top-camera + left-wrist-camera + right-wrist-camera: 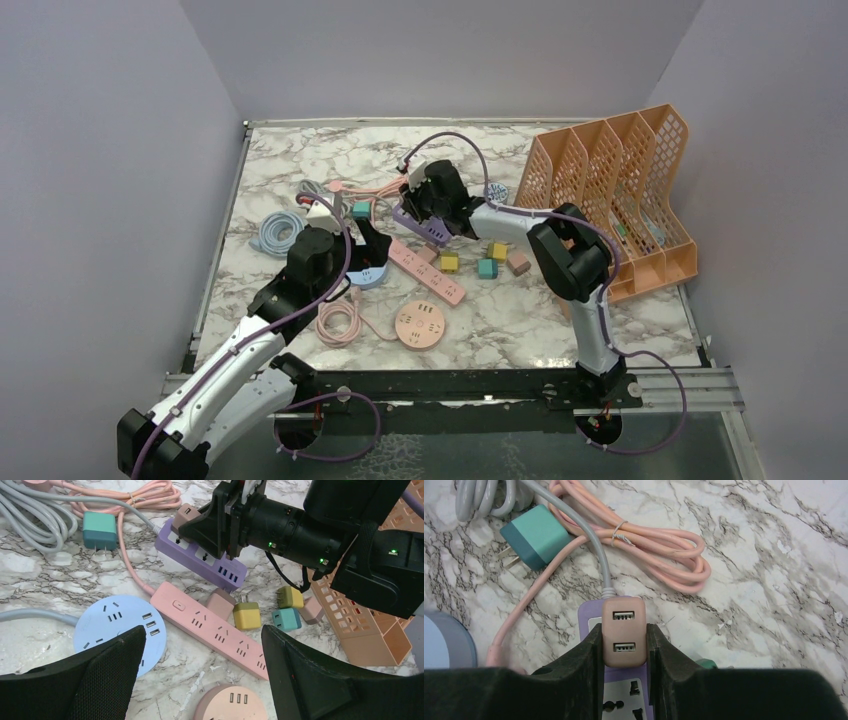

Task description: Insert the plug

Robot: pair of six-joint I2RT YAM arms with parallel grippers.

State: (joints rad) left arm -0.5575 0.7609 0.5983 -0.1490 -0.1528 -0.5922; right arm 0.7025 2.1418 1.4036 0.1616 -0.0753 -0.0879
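Note:
A pinkish-brown USB charger plug [624,617] stands on the far end of the purple power strip [591,614]. My right gripper [624,636] is shut on the plug's sides, straight above the strip. Its pins are hidden, so I cannot tell how deep they sit. The left wrist view shows the same plug [186,514] on the purple strip [212,564]. From the top, the right gripper [425,205] is over the strip [428,232]. My left gripper [202,635] is open and empty, hovering above the pink power strip [210,622] and the blue round socket [117,625].
A teal plug [534,537], pink cable coil [659,550] and grey cable [484,495] lie beyond the purple strip. Yellow [246,616], teal [286,619] and pink plugs lie near the pink strip. A pink round socket [420,325] sits in front. An orange file rack [620,195] stands at the right.

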